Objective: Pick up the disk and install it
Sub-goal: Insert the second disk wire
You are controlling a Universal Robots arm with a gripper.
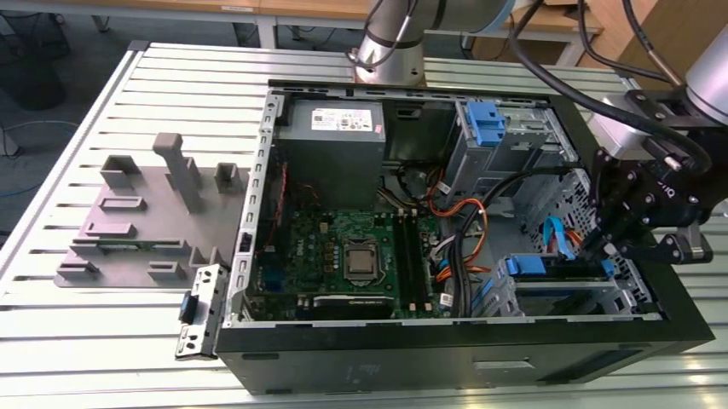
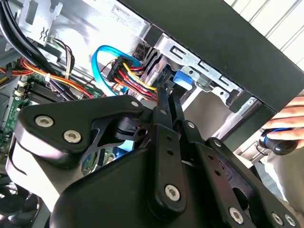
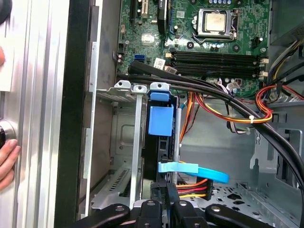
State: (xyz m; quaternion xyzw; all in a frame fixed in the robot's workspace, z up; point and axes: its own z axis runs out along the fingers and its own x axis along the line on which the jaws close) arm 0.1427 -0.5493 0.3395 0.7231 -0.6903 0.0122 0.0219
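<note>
The disk (image 1: 555, 266) sits on edge in the drive cage at the front corner of the open computer case (image 1: 455, 341), on the exterior view's right. Its blue carrier frame (image 3: 160, 121) faces the motherboard. My gripper (image 1: 603, 249) hangs over the disk's cable end, inside the case wall. In both wrist views its black fingers (image 2: 164, 102) lie pressed together with only a thin slit between them. The gripper's tips (image 3: 166, 190) rest at the disk's rear edge, beside a blue data cable (image 3: 190, 170) and a bundle of power wires (image 3: 192, 187).
Inside the case are a grey power-supply box (image 1: 332, 128), a tall blue clip (image 1: 483, 123) and the green motherboard (image 1: 341, 256). A grey fixture block (image 1: 148, 213) lies on the slatted table. A person's hand (image 2: 289, 114) rests outside the case wall near a dark knob (image 2: 280, 142).
</note>
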